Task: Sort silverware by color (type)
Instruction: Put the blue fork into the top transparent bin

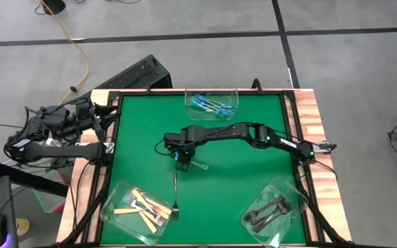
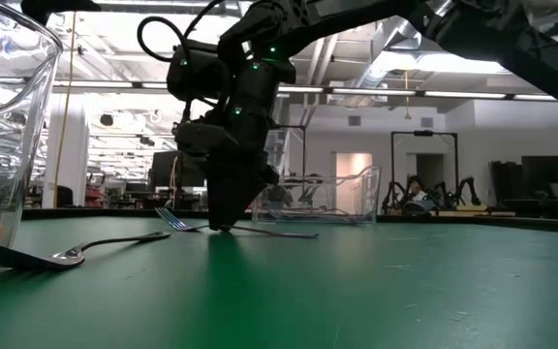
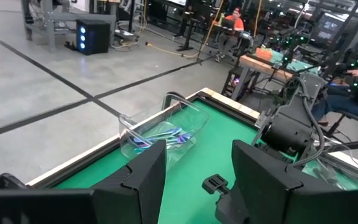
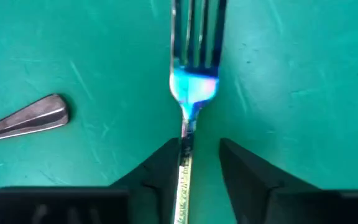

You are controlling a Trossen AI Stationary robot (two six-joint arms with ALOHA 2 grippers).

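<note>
The right gripper (image 4: 194, 163) is reaching down onto the green mat (image 1: 253, 179) near the middle of the table, its two dark fingers (image 4: 160, 177) standing on either side of the slim neck of a blue-sheened fork (image 4: 194, 87); one finger is looking pressed against the handle while a gap is still showing on the other side, so whether the grip is closed cannot be told. The handle itself is running out of sight between the fingers, and in the low view the gripper body is hiding only a short middle part of that fork, leaving the tines and a long stretch of handle showing on the mat. The fork's bowl is glowing iridescent blue with straight silvery tines. Just beside it the rounded end of a grey metal handle (image 4: 33, 117) is lying, its far part cut off by the frame. From above, that dark fork (image 1: 175, 196) is stretching toward the near-left tub (image 1: 112, 200), which is holding tan-handled forks (image 1: 142, 203). Blue forks (image 1: 209, 104) are sitting in the far tub (image 1: 234, 96), dark forks (image 1: 271, 209) in the near-right tub (image 1: 291, 189). The left gripper (image 3: 197, 171) is waiting beyond the table's left edge, fingers spread apart and empty.
</note>
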